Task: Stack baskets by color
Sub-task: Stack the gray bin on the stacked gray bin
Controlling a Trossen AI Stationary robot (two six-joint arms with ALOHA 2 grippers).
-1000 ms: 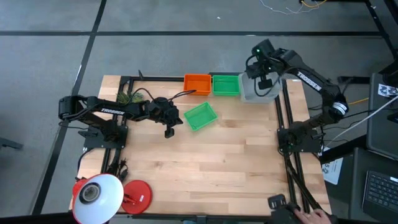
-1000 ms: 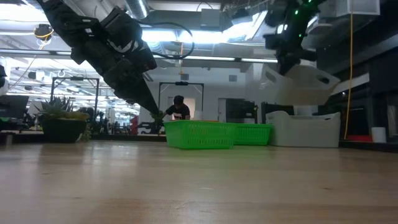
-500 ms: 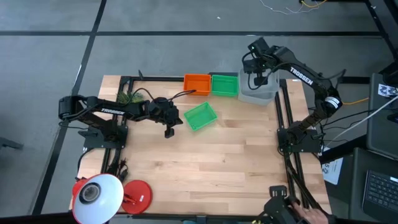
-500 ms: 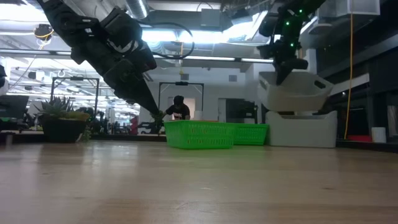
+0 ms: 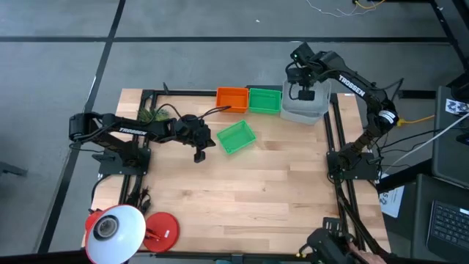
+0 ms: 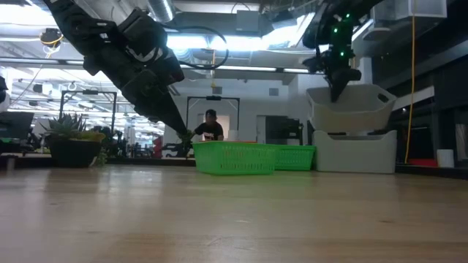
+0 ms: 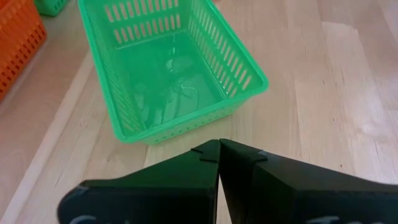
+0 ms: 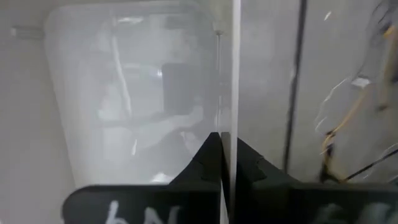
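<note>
Gripping the grey-white basket's (image 6: 349,108) rim, right tool (image 5: 305,94) seemingly above another.

- Bright, even light falls from above; the table (image 5: 242,183) shows only soft shadows.
- In the low view, ceiling lamps (image 6: 241,42) glare and the near tabletop is blurred.

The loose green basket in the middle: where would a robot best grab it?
Probably by a long wall of the green basket, coming from above: it sits upright and open, its slotted walls thin enough to pinch. The left end effector hangs shut just beside it.
</note>
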